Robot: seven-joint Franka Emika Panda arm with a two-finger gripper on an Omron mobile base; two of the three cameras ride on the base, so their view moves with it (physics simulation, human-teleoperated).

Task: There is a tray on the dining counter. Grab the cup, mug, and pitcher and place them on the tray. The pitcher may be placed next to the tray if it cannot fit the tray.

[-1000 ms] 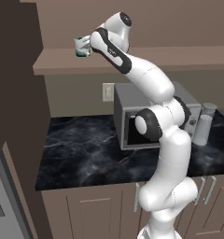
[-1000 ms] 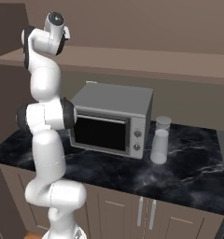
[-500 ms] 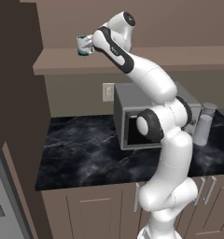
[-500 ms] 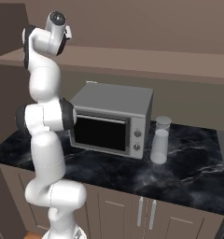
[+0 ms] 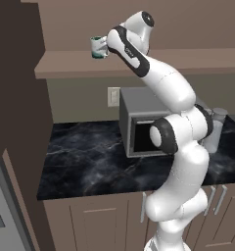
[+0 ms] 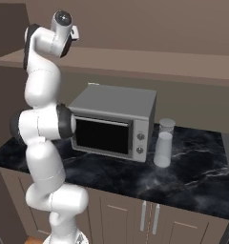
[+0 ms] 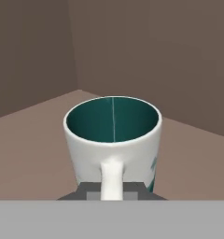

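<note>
While held: the mug (image 7: 112,140) sat upright above the shelf (image 5: 65,66).
Gripper (image 5: 104,48): pinched on its handle.
Writing: none legible.
Room: open toward 9 o'clock.

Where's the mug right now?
The mug is up at the brown shelf above the marble worktop, at the upper left of the left base view, with the gripper shut on its handle; the hand view shows it upright.

- Arm (image 5: 173,93): glossy white, rounded segments.
- Joints: dark grey to black bands and round caps between segments.
- Lower body: bulbous white links stacked above the base.
- Finger tips (image 7: 88,192): small, dark grey.
</note>
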